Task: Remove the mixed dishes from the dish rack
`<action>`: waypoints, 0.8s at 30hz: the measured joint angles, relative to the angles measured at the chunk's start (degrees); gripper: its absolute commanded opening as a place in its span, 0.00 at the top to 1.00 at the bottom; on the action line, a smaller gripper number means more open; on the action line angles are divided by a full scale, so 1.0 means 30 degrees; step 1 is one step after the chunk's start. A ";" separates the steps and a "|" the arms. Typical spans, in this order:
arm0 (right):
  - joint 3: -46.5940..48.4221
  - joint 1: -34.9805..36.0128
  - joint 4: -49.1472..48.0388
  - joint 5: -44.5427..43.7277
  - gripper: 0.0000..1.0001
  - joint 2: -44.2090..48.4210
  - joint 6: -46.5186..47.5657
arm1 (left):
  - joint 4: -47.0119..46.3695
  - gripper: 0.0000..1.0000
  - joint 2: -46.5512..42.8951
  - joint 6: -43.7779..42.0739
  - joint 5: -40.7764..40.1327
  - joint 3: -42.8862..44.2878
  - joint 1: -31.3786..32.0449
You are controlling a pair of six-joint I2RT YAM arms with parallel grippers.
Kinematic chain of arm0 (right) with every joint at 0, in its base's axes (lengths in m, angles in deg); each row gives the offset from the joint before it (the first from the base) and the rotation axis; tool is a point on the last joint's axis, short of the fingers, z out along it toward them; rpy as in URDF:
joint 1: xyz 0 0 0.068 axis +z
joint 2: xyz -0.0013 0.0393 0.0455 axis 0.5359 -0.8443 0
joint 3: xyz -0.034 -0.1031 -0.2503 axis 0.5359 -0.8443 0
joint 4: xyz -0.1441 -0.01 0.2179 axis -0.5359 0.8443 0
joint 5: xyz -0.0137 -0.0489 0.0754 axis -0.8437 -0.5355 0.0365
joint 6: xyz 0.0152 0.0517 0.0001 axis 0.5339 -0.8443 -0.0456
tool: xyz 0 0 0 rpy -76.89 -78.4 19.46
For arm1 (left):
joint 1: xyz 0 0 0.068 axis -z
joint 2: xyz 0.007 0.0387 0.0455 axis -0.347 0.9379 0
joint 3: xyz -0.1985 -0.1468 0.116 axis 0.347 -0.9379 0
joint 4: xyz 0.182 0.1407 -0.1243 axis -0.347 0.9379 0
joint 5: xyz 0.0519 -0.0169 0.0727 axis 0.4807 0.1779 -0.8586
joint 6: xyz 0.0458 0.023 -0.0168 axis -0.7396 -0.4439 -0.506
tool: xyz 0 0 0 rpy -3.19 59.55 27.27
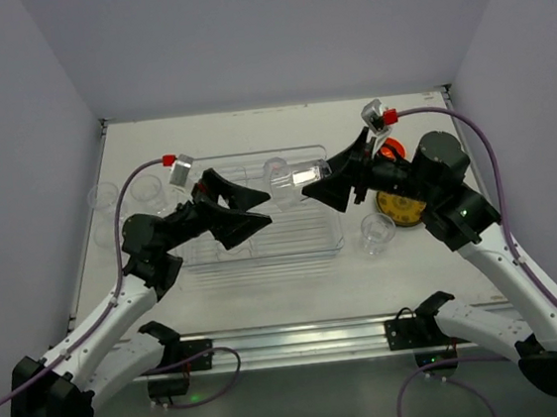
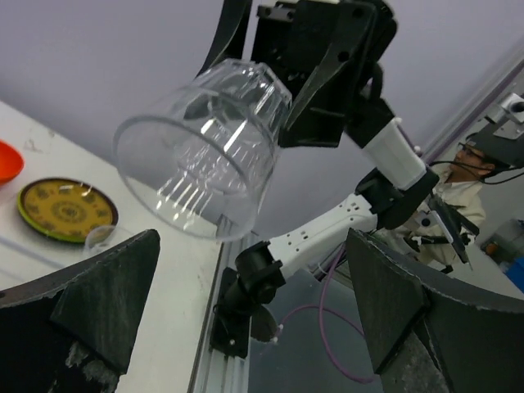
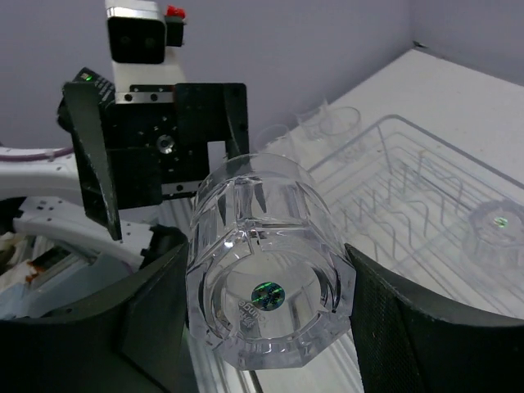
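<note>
The right gripper (image 1: 314, 187) holds a glass cup (image 1: 293, 179) sideways over the dish rack (image 1: 302, 238). Opposite, the left gripper (image 1: 260, 206) gapes wide — empty.

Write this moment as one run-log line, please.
right gripper: holds glass cup sideways above dish rack | left gripper: open, facing glass cup | phase: likely handover

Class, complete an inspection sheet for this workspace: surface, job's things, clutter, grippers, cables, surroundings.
Surface: white table, no spills seen.
Job's things: dish rack central, one cup inside; more cups left of it; a lone cup, patterned plate and orange bowl to its right.
Clutter: nothing seen.
Grippers: right gripper shut on a raised cup; left gripper open, facing it.
Cables: purple cables along both arms.
Surroundings: plain walls; a person beyond the table, in the left wrist view.
</note>
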 measured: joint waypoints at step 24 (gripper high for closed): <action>-0.3213 -0.0051 -0.4022 0.0058 0.01 0.2018 -0.0160 | 0.9041 1.00 -0.0197 -0.4568 -0.6477 0.4896 0.3687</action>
